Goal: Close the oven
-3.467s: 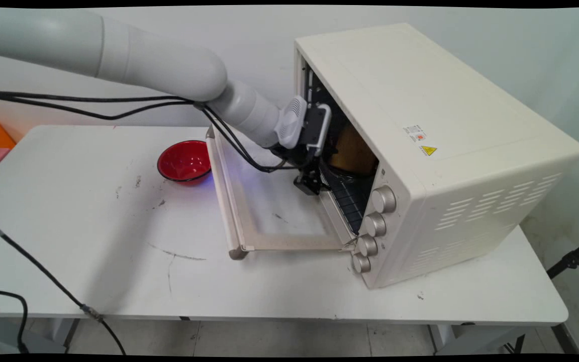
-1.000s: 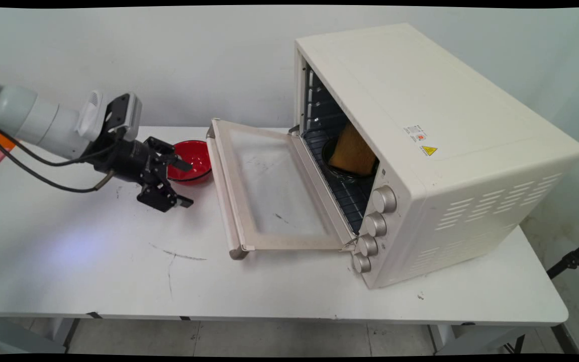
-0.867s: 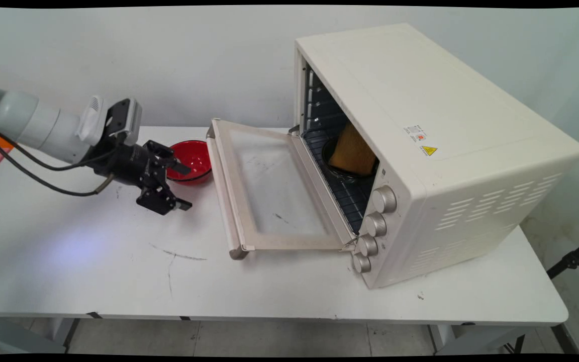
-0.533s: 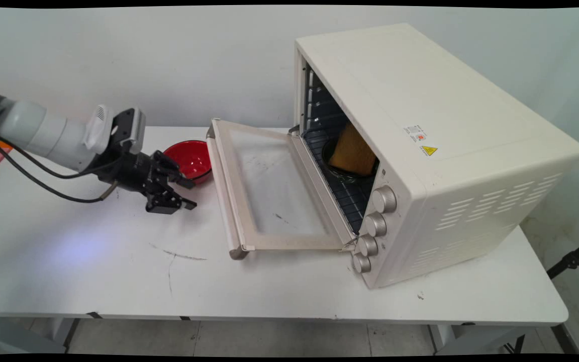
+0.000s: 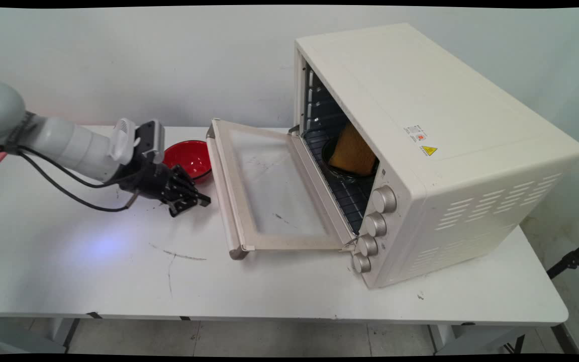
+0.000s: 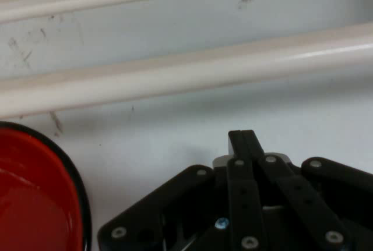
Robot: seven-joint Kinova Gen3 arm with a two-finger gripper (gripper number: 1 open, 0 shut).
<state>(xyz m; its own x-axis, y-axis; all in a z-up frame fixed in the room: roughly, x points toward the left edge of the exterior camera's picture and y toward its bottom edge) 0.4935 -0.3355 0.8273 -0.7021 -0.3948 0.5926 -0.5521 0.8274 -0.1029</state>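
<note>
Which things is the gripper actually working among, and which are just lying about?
By the gripper, shut and empty:
oven door, open, just ahead
red bowl, beside it

Lying farther off:
oven
brown block in a dark pan inside
table

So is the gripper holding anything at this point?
No, the gripper has its jaws shut together on nothing, above the bare table between the red bowl and the oven door.
</note>
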